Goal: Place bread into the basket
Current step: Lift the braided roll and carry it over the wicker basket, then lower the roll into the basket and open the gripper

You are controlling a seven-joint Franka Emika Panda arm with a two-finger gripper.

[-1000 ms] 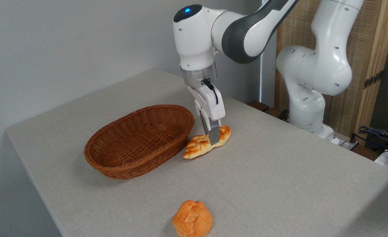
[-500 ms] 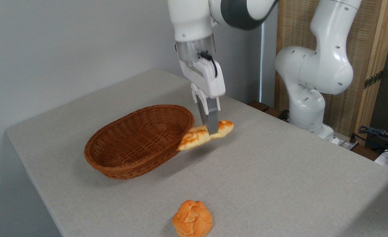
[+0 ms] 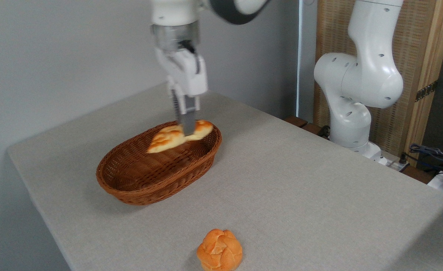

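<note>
The bread (image 3: 166,138), a golden braided loaf with pointed ends, hangs in the air over the far right part of the basket (image 3: 138,188). My gripper (image 3: 187,130) is shut on the loaf's middle, fingers pointing straight down from above. The loaf tilts a little, its left end lower. The basket is an oval reddish-brown wicker one, standing left of the table's middle, and nothing lies on the part of its floor that shows.
A round orange knotted bun (image 3: 219,250) lies near the table's front edge. The arm's white base (image 3: 351,124) stands at the table's far right edge. Cables (image 3: 436,156) lie past the right edge. A grey wall runs behind the table.
My gripper lifted the bread off the table beside the basket, then carried it up and to the left, over the basket's right end.
</note>
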